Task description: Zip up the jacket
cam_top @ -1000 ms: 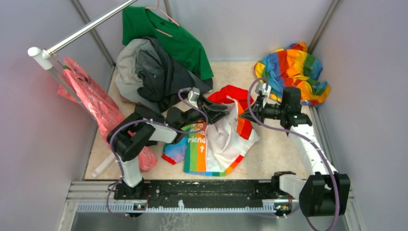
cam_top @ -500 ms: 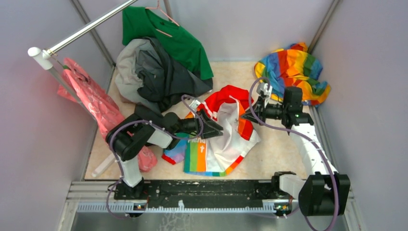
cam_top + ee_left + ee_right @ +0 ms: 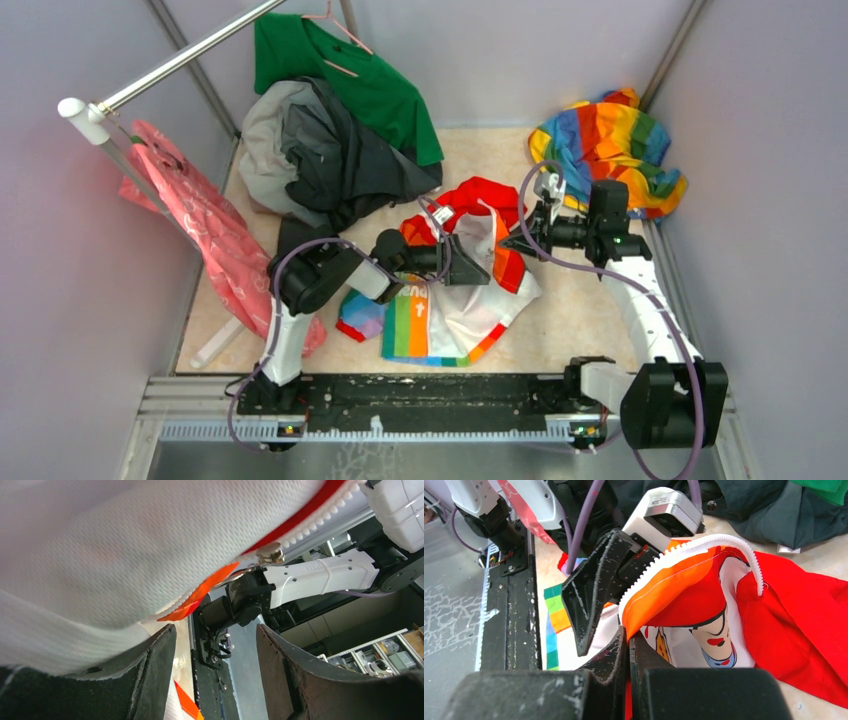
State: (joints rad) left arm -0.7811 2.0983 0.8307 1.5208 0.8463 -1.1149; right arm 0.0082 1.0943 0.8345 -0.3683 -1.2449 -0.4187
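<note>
Jacket (image 3: pixel 460 305) left side hidden under left arm (image 3: pixel 320 275); cropped in left wrist view

Bright, even light (wrist foregrounds blurred)

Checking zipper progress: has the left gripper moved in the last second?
Yes. The left gripper has shifted lower and nearer the base rail, over the jacket.

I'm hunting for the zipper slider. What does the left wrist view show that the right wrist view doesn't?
Left wrist only: a metal piece, probably the slider, sitting on the zipper teeth, with white mesh filling most of the picture. Right wrist only: the right gripper shut on the orange edge of the jacket, plus the red hood. Both: the white zipper teeth and the open left gripper.
</note>
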